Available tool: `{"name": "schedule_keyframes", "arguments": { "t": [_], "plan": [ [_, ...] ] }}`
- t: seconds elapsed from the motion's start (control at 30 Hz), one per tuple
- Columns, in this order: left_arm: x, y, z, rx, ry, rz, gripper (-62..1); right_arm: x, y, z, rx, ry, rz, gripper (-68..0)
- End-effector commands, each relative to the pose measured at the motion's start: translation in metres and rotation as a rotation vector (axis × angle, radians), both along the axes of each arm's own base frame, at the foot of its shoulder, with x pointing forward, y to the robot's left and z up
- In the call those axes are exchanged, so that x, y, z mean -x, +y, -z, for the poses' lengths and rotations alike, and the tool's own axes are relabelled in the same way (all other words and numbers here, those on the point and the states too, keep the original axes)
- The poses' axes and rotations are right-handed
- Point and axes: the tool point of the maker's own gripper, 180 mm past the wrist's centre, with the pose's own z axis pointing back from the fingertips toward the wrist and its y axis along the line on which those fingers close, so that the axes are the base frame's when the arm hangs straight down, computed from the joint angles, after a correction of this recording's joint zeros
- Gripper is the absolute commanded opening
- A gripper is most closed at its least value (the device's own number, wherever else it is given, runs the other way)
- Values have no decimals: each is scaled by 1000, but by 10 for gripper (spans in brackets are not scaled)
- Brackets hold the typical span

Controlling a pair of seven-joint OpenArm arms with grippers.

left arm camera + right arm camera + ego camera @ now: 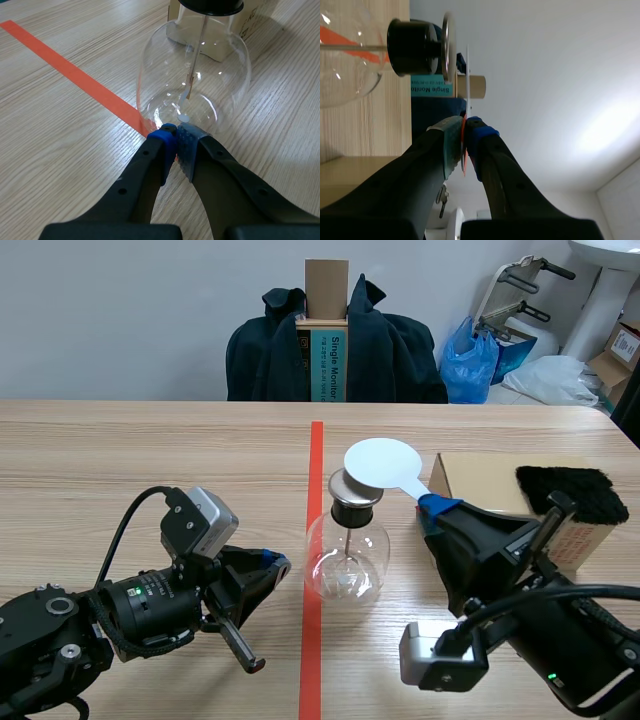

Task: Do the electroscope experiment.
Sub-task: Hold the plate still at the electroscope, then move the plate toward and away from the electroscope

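Now right hand (436, 506) pinches paddle (380, 463) above flask (345, 560).

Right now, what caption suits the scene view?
Right hand holds white paddle at the electroscope top; shut left hand by its base.

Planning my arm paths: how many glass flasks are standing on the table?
1: the glass flask stands mid-table at the orange-red tape line, just ahead of the left gripper; the right arm may hide some table behind it.
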Motion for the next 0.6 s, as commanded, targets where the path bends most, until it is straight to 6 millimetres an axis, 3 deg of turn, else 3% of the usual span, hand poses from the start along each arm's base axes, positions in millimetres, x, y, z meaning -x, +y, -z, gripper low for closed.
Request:
{"name": "schedule_keyframes", "arguments": {
  "t": [0.0,0.37,0.57],
  "plan": [
    [-4,-5,-14,38,-33,2,-583,-9,-9,-12,-2,-41,42,-669],
    [-4,-5,-14,38,-33,2,-583,-30,-52,-14,-25,-40,304,-669],
    [-4,-5,-14,38,-33,2,-583,-33,-61,-14,-30,-39,358,-669]
  ]
}}
